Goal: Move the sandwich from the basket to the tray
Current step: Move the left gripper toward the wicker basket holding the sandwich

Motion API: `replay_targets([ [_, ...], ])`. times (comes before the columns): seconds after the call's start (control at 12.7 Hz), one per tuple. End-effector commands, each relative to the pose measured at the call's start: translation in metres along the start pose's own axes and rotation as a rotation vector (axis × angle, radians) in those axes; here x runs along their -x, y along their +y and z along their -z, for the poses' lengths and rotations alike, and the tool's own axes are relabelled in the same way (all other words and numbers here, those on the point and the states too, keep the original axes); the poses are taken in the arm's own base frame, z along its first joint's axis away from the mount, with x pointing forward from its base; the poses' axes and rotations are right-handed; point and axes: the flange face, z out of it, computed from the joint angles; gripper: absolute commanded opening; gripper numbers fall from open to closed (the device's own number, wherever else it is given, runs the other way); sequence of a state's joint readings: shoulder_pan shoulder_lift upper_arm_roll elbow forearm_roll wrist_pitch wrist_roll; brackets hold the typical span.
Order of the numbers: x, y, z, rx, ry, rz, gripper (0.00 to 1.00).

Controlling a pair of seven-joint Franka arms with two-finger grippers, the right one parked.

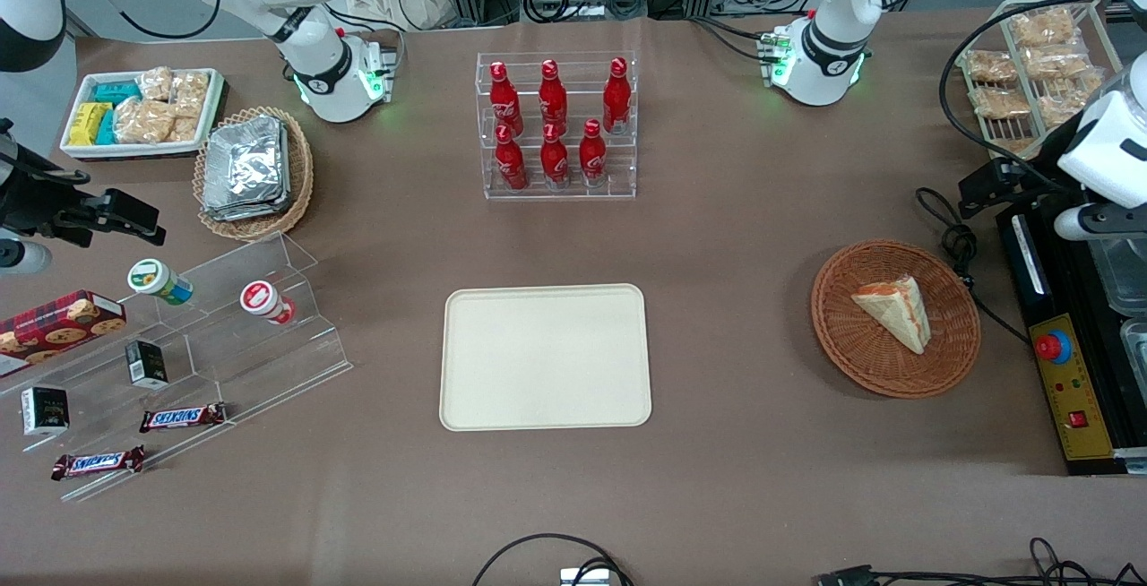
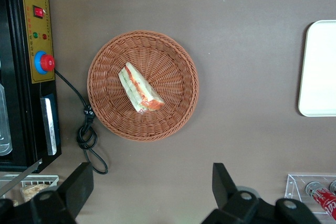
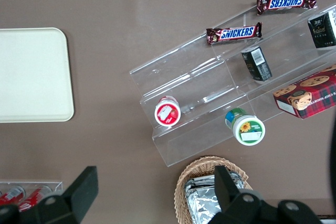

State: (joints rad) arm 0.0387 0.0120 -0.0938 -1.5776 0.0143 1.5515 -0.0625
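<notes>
While the sandwich [image 1: 892,308] lies inside the reddish-brown basket [image 1: 950,362], the gripper [image 2: 152,195] hangs high above it, fingers spread wide, holding nothing. Toward the table's middle sits the tray [image 1: 545,357], bare, well apart from the basket. A brown cloth [image 1: 735,210] covers the table; a black control box [image 1: 1066,389] stands beside the basket.

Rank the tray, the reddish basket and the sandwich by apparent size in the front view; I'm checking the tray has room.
1. Tray
2. Reddish basket
3. Sandwich

The left arm's tool hangs open above the table beside the basket.
</notes>
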Motion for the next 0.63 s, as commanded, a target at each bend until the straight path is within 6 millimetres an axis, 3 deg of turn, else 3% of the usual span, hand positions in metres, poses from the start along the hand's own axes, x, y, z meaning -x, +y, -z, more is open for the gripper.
replay_targets([
  [0.0,-0.003,0.002,0.008,-0.005,0.017,-0.005,1.00],
  [0.31,-0.004,-0.004,0.010,0.005,0.017,0.013,1.00],
  [0.55,-0.010,-0.006,-0.019,0.003,-0.023,0.064,1.00],
])
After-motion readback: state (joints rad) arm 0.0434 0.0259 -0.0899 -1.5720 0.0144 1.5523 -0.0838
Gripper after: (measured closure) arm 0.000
